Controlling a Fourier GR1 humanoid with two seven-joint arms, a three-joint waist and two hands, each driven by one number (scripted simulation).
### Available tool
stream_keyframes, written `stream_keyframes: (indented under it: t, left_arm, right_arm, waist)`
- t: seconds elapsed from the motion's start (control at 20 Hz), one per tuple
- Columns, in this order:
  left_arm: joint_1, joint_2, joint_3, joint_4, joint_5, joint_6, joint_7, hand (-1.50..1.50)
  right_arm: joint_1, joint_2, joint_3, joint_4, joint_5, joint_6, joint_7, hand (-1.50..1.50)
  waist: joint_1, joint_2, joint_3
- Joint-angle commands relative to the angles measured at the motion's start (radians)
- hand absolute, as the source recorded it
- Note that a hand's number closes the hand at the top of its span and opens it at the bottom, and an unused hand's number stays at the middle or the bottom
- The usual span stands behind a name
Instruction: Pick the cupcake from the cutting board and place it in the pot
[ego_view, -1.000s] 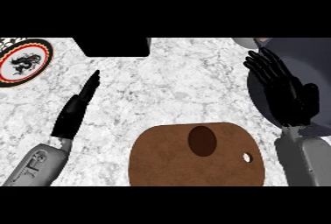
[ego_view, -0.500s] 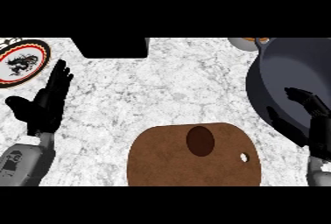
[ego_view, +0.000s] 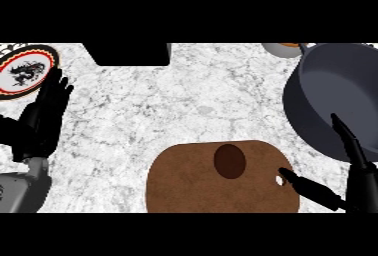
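While left hand (ego_view: 40, 122) rests open, right hand (ego_view: 347, 185) spread beside cutting board (ego_view: 192, 187), pot (ego_view: 332, 90).

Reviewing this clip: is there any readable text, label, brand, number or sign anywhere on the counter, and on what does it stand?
No readable text, number or brand anywhere.
Plate, far left: a dark figure inside an orange-and-black rim, a picture, not lettering.
Cutting board, cupcake and pot: unmarked.
Left hand and right hand: plain black, no markings.
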Motion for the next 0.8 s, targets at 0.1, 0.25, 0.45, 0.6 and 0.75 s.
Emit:
stream_keyframes:
  t: [0.1,0.25,0.45,0.6,0.75]
  left_arm:
    - [-0.021,0.013,0.013,0.005,0.008,-0.021,0.028,0.0]
    - [-0.017,0.006,0.013,0.006,-0.006,-0.012,0.012,0.0]
    - [0.014,-0.014,-0.004,-0.017,-0.016,-0.014,-0.009,0.0]
    - [-0.05,-0.036,0.008,0.075,-0.029,-0.016,-0.03,0.0]
    - [-0.014,-0.035,-0.004,-0.039,-0.053,0.022,0.042,0.0]
  right_arm:
    - [-0.024,-0.117,0.134,-0.133,0.136,0.216,0.378,-1.5]
    - [-0.083,-0.143,0.203,-0.149,0.18,0.335,0.542,-1.5]
    - [-0.187,-0.135,0.29,-0.176,0.211,0.493,0.8,-1.5]
    - [-0.284,-0.095,0.315,-0.142,0.166,0.599,0.912,-1.5]
    - [-0.383,-0.01,0.325,-0.1,0.154,0.657,1.04,-1.5]
  waist:
    - [0.009,0.006,-0.003]
    - [0.017,0.007,-0.003]
    - [0.032,0.007,-0.003]
    - [0.01,0.009,0.0]
    - [0.014,0.005,0.001]
